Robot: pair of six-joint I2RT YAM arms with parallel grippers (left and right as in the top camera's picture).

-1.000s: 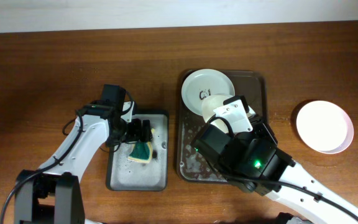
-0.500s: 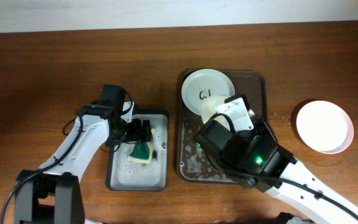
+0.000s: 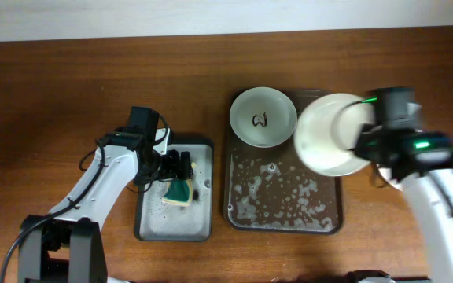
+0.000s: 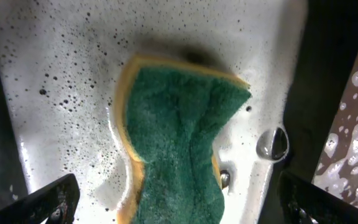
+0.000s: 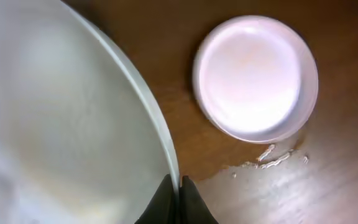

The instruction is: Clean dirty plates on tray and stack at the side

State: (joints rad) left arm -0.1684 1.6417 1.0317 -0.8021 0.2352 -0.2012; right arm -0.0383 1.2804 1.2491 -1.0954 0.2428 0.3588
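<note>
Right now my right gripper [image 5: 174, 198] is clamped on the rim of the held plate [image 3: 329, 134], which sits over the far right corner of the brown tray [image 3: 242, 212] and overhangs its right rim. From overhead its left edge meets the edge of the stained plate [image 3: 263, 116]; I cannot tell whether the two touch. The stained plate lies in the tray's far left corner, with a small black scribble at its centre. The rest of the tray floor is covered with patches of foam [image 3: 281, 185].

My right arm blocks the overhead view of the worktop [image 3: 69, 86] beyond the tray. The right wrist camera shows the lone plate [image 5: 255, 78] there, flat on the wood, apart from the held plate, with a few water drops [image 5: 269, 155] just beside it.

To the left of the brown tray lies the grey tray [image 3: 171, 224], wet and speckled. My left gripper [image 3: 178, 169] hangs over it with its fingers spread wider than the sponge [image 4: 173, 149], which lies green side up between them, gripped by neither.

I count three plates, two trays and one sponge.
</note>
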